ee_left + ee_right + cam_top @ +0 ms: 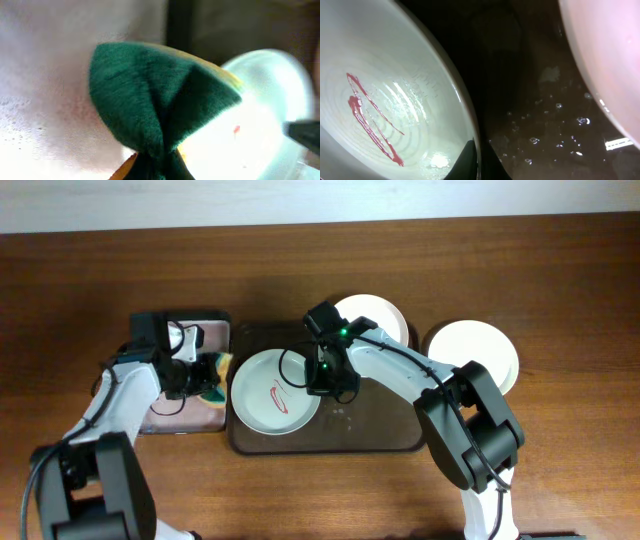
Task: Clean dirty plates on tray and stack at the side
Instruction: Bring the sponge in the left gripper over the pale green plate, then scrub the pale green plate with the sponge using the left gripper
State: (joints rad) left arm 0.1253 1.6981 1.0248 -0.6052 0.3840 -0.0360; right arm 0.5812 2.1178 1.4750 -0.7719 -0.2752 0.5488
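Table (560, 260) of brown wood fills the overhead frame. Dark brown tray (380, 435) lies at centre frame. Pale green plate (262, 412) rests in the left half of this tray, and its red smear (370, 120) runs across the middle of the plate. One white plate (380, 315) sits at the upper edge of the tray, just right of centre. A second white plate (470, 350) sits on the wood to the right of the tray, apart from it. Smaller pinkish tray (170, 420) lies just left of the dark tray. Left gripper (200, 372) hangs over the right edge of this small tray, its fingers pinched on a folded green sponge (150, 100) beside the green plate. Right gripper (322, 380) is at the right rim of the green plate; the right wrist view shows one finger inside the rim and one outside, clamped on it. Water droplets (555, 130) dot the bare tray floor nearby.
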